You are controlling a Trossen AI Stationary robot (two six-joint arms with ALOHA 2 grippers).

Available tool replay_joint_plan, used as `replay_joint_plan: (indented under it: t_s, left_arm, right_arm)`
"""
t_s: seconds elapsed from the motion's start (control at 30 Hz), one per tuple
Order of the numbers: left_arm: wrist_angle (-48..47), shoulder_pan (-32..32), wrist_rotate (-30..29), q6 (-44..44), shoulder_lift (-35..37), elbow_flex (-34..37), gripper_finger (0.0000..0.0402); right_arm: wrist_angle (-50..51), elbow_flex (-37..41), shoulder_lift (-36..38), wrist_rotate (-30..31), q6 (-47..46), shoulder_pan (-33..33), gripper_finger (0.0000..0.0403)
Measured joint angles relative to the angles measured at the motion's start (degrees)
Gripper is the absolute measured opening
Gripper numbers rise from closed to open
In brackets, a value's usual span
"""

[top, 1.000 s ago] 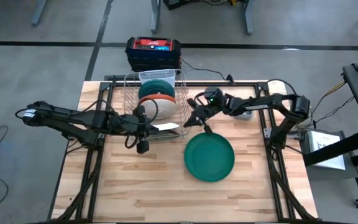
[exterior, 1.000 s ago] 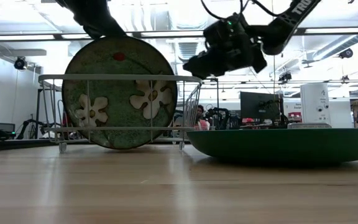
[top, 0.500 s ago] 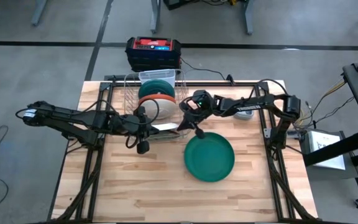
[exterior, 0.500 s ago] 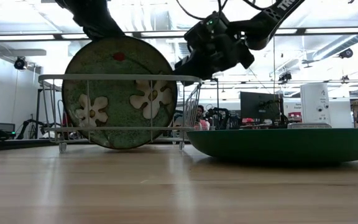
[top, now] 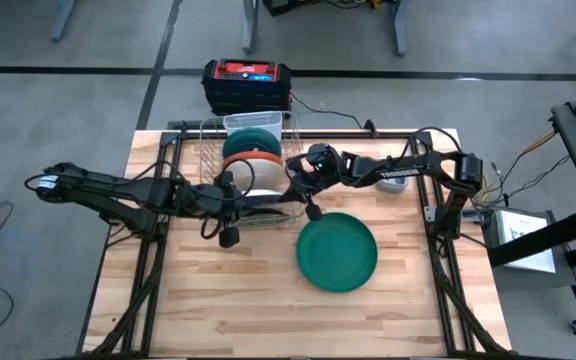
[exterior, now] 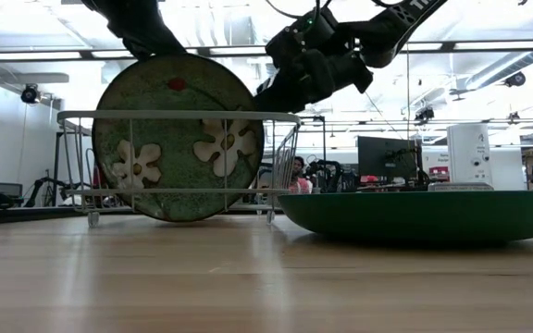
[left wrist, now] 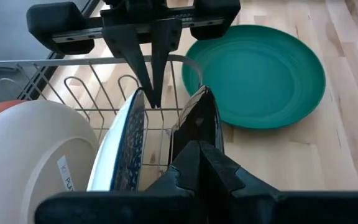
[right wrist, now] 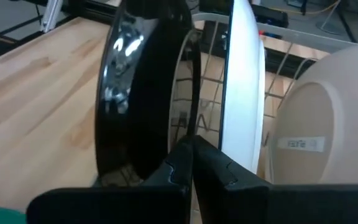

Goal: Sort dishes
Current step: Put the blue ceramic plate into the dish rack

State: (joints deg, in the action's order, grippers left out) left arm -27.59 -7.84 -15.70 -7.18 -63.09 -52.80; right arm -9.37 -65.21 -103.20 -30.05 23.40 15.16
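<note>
Overhead, pale wooden table [top: 228, 290] on grey concrete floor; right gripper [top: 301, 194], fingers together, at silver wire rack [top: 208, 135] beside upright glossy black plate [right wrist: 143, 93]; left gripper [top: 236, 200] likewise pinched together.

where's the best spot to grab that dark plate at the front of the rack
Probably its top rim, from above. The dark plate stands on edge in the wire rack, with only its upper arc clear of the wires, and the blue-and-white plate stands close behind.
</note>
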Motion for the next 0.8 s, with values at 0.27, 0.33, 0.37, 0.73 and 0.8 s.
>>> replay_joint_plan:
  t_s: [0.27, 0.33, 0.37, 0.73, 0.8]
  left_arm:
    - [-1.3, 0.0, -3.3, 0.0, 0.6, 0.0, 0.0]
    - [-1.5, 0.0, -3.3, 0.0, 0.8, 0.0, 0.0]
    - [-1.6, 0.0, -3.3, 0.0, 0.9, 0.0, 0.0]
    - [-2.5, 0.0, -3.2, 0.0, 1.7, 0.0, 0.0]
    - [-2.7, 0.0, -3.2, 0.0, 2.1, 0.0, 0.0]
  right_arm:
    - [-0.4, -1.0, 0.0, 3.2, -0.7, 0.8, 0.0]
    - [0.6, -0.9, 0.1, 2.7, -0.4, 0.8, 0.0]
    - [1.1, -0.9, 0.2, 2.6, -0.3, 0.8, 0.0]
    - [9.4, -0.9, 1.9, 2.6, 1.4, 0.9, 0.0]
    - [11.9, -0.9, 3.1, 3.4, 1.9, 1.0, 0.0]
